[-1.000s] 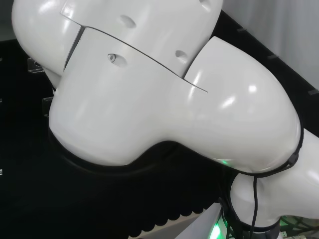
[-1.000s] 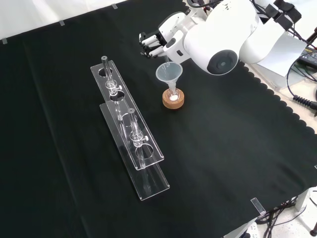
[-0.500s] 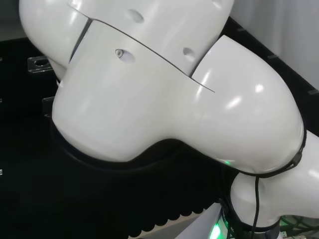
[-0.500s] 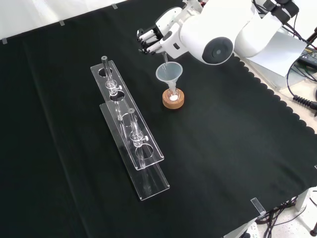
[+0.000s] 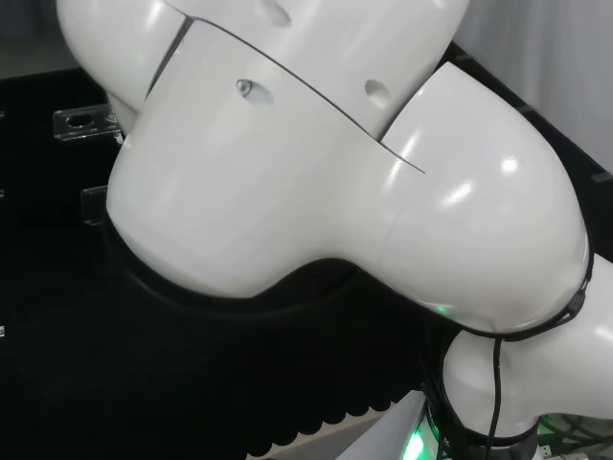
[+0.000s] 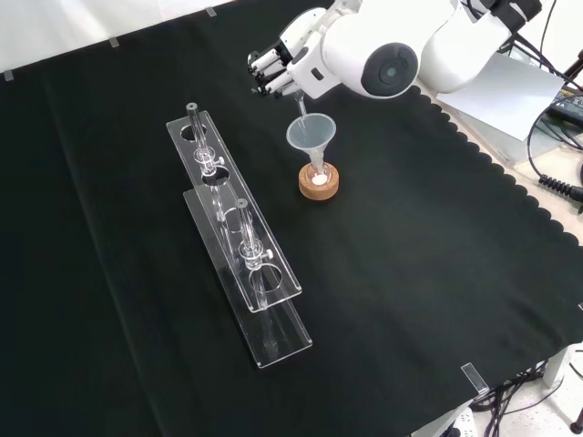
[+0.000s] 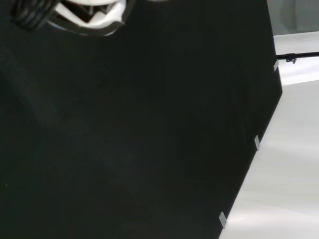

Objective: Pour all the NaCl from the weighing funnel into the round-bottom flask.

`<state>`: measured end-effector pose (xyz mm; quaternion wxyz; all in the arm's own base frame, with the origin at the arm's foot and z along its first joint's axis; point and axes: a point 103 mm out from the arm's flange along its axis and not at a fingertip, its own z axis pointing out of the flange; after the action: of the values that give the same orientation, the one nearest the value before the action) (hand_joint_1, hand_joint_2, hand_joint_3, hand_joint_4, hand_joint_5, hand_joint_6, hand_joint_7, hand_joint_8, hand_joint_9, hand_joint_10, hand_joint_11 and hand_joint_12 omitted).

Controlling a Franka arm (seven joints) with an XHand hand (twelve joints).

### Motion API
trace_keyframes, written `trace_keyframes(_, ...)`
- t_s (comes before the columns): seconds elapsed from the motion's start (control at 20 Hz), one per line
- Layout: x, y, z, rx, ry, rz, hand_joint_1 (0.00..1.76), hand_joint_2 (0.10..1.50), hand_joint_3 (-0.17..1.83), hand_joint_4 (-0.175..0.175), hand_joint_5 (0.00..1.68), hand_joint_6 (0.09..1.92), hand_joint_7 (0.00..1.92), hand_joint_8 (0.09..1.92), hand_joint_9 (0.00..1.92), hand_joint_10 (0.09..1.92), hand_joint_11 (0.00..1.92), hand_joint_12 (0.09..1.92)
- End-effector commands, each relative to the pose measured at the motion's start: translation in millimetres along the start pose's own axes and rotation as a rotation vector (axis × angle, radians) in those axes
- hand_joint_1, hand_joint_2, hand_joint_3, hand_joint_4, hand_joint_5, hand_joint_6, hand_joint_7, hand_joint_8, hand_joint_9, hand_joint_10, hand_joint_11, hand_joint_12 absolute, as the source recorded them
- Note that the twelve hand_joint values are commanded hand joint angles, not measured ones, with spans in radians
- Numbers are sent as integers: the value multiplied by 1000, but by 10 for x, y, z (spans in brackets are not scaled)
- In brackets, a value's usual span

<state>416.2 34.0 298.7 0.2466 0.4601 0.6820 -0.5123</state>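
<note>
Pouring is in hand: the black and white hand [image 6: 273, 73], fingers curled, seemingly pinches a slim clear glass weighing funnel [image 6: 300, 109]. Its tip dips at five o'clock into the translucent cone funnel [image 6: 311, 136] atop the cork-ringed round-bottom flask [image 6: 319, 178]. Next, hold the tilt until empty.

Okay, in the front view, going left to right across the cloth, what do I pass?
Two clear racks one against the other → robot hand, holding a slim clear piece tipped over a funnel → cork ring stand beneath that funnel → the arm's white link with its grey cap.
</note>
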Motion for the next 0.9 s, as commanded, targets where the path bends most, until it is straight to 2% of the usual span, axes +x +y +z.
trace_keyframes(0.05, -10, 20, 81, -16, 60, -2, 1099, 670, 700, 175, 1194, 832, 410, 636, 735, 496, 526, 1211)
trace_keyframes(0.9, -123, 59, 378, -56, 300, 7, 1097, 675, 696, 175, 1189, 839, 410, 637, 737, 497, 540, 1210)
